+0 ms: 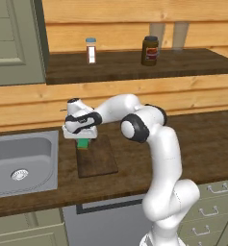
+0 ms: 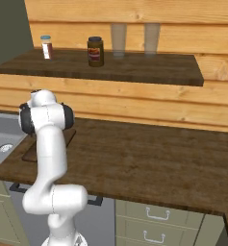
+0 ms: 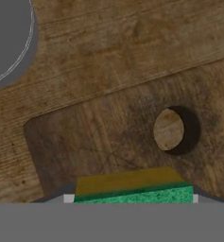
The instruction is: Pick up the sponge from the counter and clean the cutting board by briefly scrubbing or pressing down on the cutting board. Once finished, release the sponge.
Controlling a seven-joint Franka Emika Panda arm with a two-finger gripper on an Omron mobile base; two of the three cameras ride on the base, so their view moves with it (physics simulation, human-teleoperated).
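The dark brown cutting board (image 1: 98, 159) lies on the counter (image 1: 192, 139) just right of the sink. My gripper (image 1: 82, 139) points down over the board's far end and is shut on the green sponge (image 1: 82, 143). I cannot tell whether the sponge touches the wood. In the hand view the sponge (image 3: 132, 186) shows its yellowish edge and green face between the fingertips (image 3: 68, 198). Beyond it lie the board (image 3: 99, 142) and its round hole (image 3: 169, 130). In the right base view my arm hides the gripper, and a corner of the board (image 2: 31, 153) shows.
The steel sink (image 1: 21, 161) is set in the counter left of the board, and a soap dispenser shows in the hand view. On the higher shelf stand a white jar (image 1: 91, 50) and a dark jar (image 1: 150, 50). Drawers (image 1: 211, 206) sit below the counter.
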